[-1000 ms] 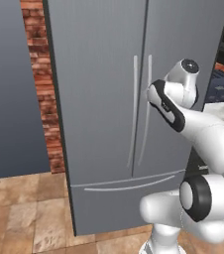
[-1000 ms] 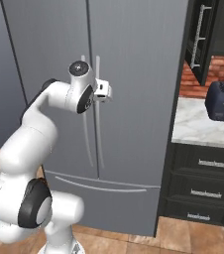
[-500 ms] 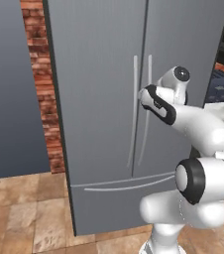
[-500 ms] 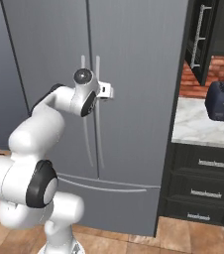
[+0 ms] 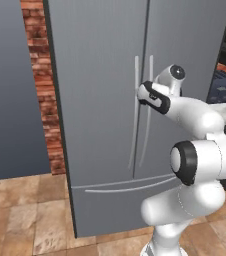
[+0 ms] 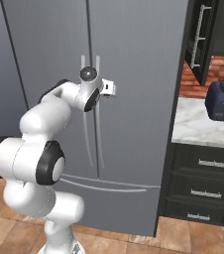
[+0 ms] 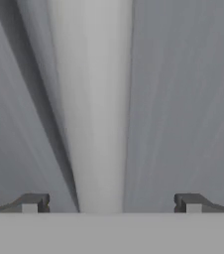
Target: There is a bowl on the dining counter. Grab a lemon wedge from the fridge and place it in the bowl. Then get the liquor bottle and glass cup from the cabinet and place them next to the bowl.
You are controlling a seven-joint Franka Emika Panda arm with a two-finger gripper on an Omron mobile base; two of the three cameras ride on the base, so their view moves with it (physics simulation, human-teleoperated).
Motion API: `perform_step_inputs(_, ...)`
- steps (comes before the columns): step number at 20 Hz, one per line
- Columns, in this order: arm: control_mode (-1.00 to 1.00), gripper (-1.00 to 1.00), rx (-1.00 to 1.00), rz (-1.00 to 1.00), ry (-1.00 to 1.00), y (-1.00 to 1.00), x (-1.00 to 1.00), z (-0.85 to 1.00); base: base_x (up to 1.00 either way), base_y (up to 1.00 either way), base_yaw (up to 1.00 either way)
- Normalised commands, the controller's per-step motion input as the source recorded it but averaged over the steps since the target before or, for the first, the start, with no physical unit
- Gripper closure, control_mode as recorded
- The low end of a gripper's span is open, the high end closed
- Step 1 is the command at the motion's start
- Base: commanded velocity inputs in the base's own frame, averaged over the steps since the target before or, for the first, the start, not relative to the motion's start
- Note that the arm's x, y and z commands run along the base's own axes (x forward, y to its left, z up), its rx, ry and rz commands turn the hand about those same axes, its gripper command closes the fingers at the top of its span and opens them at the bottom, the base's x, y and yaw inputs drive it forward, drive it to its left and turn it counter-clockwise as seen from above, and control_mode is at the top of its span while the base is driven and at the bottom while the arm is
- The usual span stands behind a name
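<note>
Hand view: the gripper (image 7: 111,203) has its jaws spread wide apart, with one dark fingertip (image 7: 32,202) at 8 o'clock and the other at 4 o'clock. Between them, running from 6 o'clock up to 12 o'clock, stands a pale fridge handle (image 7: 95,109). The handle sits between the fingertips without either one touching it. Behind it lies the flat grey door surface.

Left base view: the white arm (image 5: 195,150) rises from 5 o'clock and bends forward at its dark elbow joint toward the centre of the frame. Its wrist ends at the two vertical handles where the fridge (image 5: 100,75) doors meet. The hand itself is hidden behind the wrist here. The fridge doors are shut, and a drawer front with a long curved handle (image 5: 120,186) spans the lower part. A brick column (image 5: 41,85) stands at 10 o'clock beside the fridge, with a grey wall panel further toward 9 o'clock. Tiled floor (image 5: 25,215) covers 7 o'clock.

Right base view: the arm comes up from 7 o'clock and its hand meets the handle pair (image 6: 93,114) just above centre. At 3 o'clock a marble counter (image 6: 203,130) carries a dark toaster (image 6: 222,101), above black drawers (image 6: 203,186). A dark cabinet (image 6: 210,34) hangs at 1 o'clock.
</note>
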Motion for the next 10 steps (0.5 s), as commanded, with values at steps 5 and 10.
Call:
perform_step_inputs(5, -1.00, 1.00, 0.01, 0.00, 0.00, 0.00, 0.38, -0.15, 0.00, 0.00, 0.00)
perform_step_inputs(10, -1.00, 1.00, 0.00, -0.01, -0.04, -0.04, 0.12, -0.18, 0.00, 0.00, 0.00)
